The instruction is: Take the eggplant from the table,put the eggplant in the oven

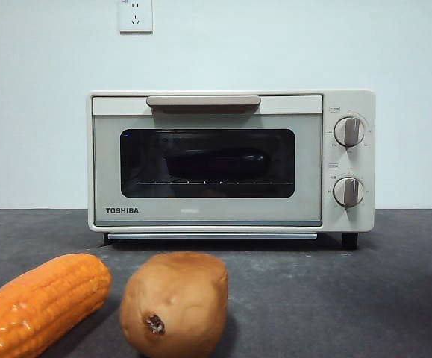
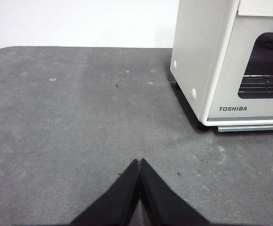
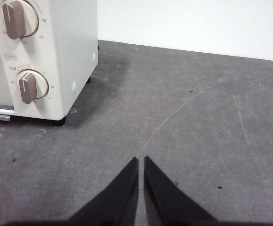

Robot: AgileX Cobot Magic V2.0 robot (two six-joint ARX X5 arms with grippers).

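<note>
Purple eggplant (image 1: pixel 217 165) lying inside the shut oven (image 1: pixel 230 160), seen through its dark window, left gripper (image 2: pixel 139 162) and right gripper (image 3: pixel 141 160) both closed, holding nothing, above the grey table (image 2: pixel 70 122)

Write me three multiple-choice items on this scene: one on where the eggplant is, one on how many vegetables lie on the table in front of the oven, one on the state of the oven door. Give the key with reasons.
1. Where is the eggplant?
A. On the table beside the corn
B. Inside the oven, on the rack
C. In the left gripper

2. How many vegetables lie on the table in front of the oven?
A. One
B. Two
C. Three

3. What state is the oven door in?
A. Shut
B. Folded fully down
C. Removed

Key:
1 B: a dark long shape shows through the glass window, on the rack.
2 B: only the orange corn cob and the brown potato lie there.
3 A: the door stands upright, flush with the front, its handle at the top.

Both the left gripper and the right gripper are shut, holding nothing.
</note>
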